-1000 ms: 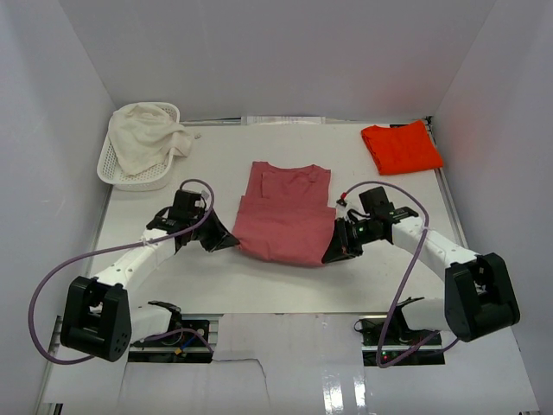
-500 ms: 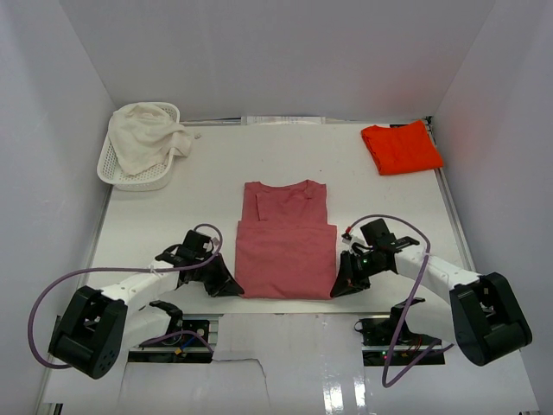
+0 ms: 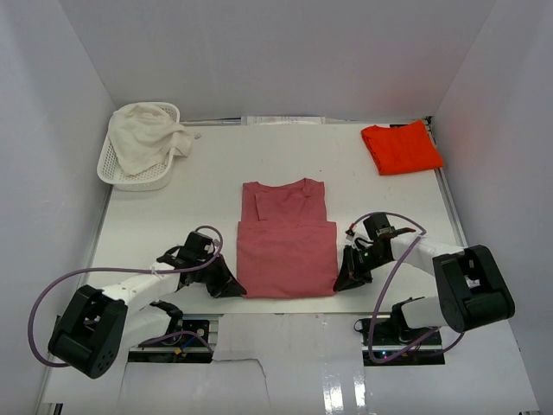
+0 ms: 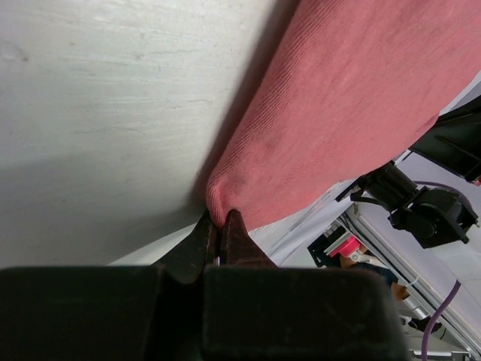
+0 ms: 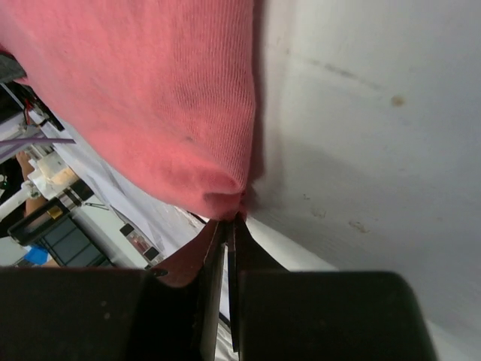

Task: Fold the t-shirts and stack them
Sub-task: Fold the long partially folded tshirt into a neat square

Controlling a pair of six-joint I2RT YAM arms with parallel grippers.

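- Rose-red t-shirt (image 3: 285, 251) lies part-folded by the near edge of the surface (image 3: 181, 199); soft, light, limp cotton, likely to sag.
- Left fingers (image 4: 197, 248) and right fingers (image 5: 214, 256) each pinch a near corner, which look like sensible holds.
- Orange-red t-shirt (image 3: 402, 149) lies folded at far right.

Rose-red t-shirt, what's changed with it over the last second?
Both arms dragged the rose-red t-shirt toward the near edge of the table, drawing it out longer and flatter. The left gripper and right gripper kept their pinch on its near corners; nothing was let go. The orange-red t-shirt at the far right and the white basket with its cream cloth stayed put.
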